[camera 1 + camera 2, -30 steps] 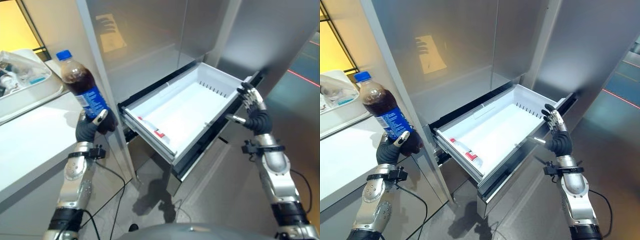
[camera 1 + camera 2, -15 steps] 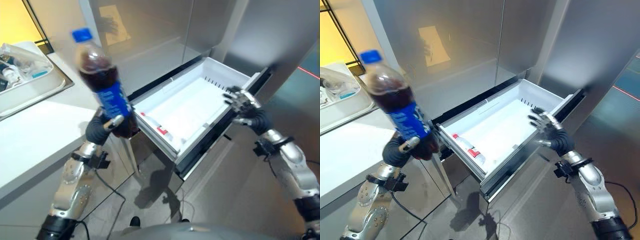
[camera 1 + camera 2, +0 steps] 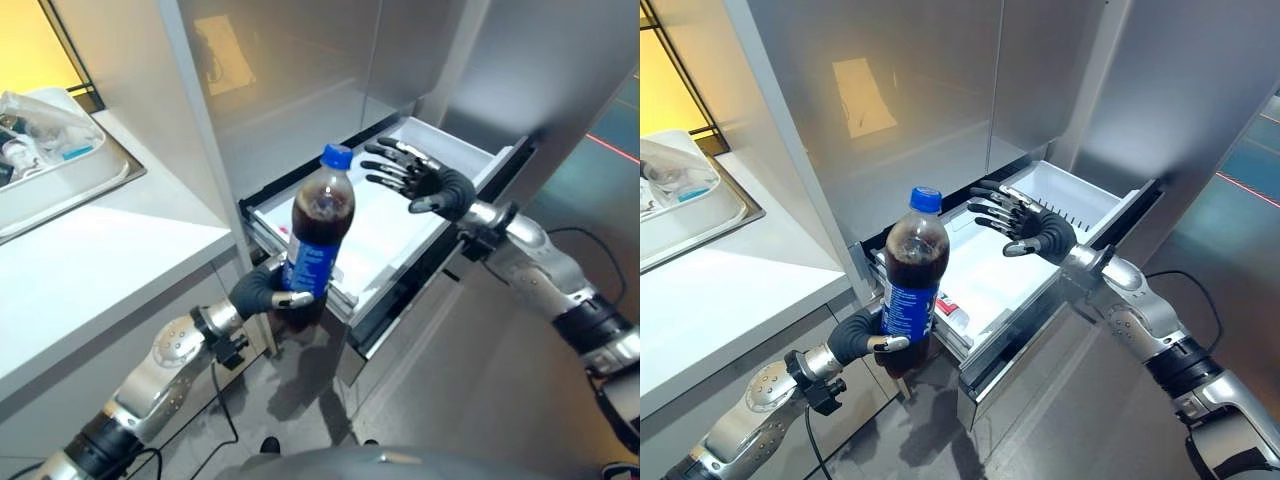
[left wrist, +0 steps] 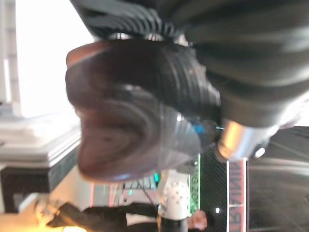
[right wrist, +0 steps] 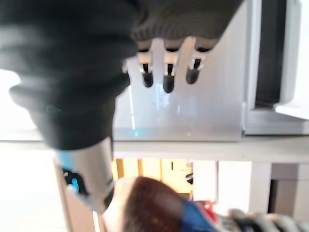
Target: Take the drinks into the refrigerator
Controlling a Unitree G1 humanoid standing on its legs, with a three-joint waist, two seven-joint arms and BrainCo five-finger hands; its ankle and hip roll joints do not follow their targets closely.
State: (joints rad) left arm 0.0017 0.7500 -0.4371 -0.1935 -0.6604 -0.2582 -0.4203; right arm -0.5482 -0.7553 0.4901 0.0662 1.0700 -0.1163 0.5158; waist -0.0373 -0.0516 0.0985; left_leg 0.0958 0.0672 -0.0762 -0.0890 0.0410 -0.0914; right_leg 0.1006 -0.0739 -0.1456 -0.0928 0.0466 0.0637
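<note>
The left hand is reaching in from 7 o'clock, and its fingers are curling tight around the bottom of the cola bottle. The bottle is standing almost upright in that hand, with its blue cap at the top and a blue label around its middle. It is hanging in the air just in front of the near corner of the open white drawer, not inside it. In the left wrist view, the dark bottom of the bottle is showing very close, pressed against the hand's dark cover. A small bottle with a red label is lying inside the drawer near its front edge, just beside the cola bottle. Farther back, at about 1 o'clock, the right hand is floating over the drawer with its fingers spread out straight, holding nothing. At 10 o'clock, a white counter is sitting beside the silver fridge, and a white tray is resting on the counter's far end.
</note>
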